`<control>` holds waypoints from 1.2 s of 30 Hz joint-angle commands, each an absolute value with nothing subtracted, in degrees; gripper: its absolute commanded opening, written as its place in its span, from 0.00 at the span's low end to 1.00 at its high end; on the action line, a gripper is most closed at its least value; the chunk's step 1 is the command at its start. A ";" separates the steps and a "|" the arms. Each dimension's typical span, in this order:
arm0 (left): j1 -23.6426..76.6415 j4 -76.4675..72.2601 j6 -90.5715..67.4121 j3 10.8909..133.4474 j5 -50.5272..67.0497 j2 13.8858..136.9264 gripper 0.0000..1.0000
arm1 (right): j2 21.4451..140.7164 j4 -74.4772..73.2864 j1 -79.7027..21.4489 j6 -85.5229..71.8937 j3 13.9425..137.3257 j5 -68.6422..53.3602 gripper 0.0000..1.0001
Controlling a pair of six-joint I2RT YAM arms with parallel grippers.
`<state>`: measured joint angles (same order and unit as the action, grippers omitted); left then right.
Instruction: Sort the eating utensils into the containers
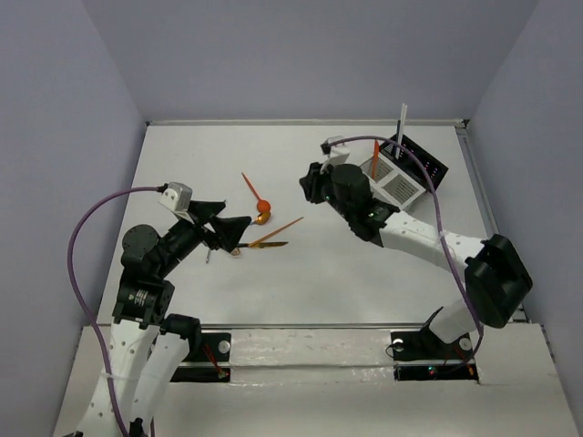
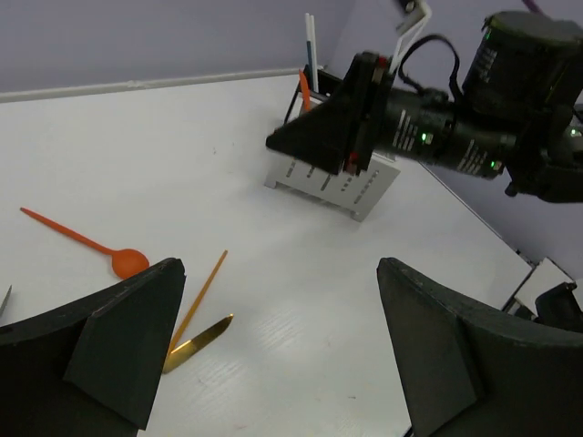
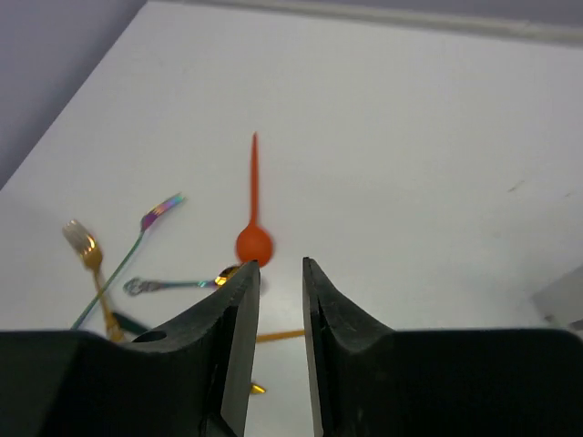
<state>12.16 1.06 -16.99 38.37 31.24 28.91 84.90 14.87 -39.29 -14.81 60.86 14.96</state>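
The orange spoon [image 3: 254,196] looks like light, stiff, slippery plastic; pinch it mid-handle. Right jaws stand narrowly parted, empty; left jaws spread wide.

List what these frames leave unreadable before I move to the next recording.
- Top external: the left gripper covers most of the forks; the right arm crosses the white caddy, and its contents are too small to identify.
- Left wrist: one end of the gold knife runs behind the gripper's own finger.
- Right wrist: its fingers hide the pieces below the orange spoon.
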 commanded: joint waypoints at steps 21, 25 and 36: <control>8.09 -1.85 -17.05 39.38 29.88 28.04 0.99 | 116.45 -12.11 -56.25 -22.41 85.33 13.17 0.50; 8.09 -1.93 -17.14 39.38 30.23 27.95 0.99 | 117.51 -16.52 -56.25 -26.80 87.72 19.42 0.49; 8.09 -2.55 -17.40 39.29 31.81 28.39 0.99 | 120.59 -17.77 -56.25 -36.47 88.68 25.75 0.72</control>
<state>8.51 1.08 -17.06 38.37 30.09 28.38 120.03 -17.58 -55.94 -31.38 86.35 21.19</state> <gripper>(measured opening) 0.989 0.708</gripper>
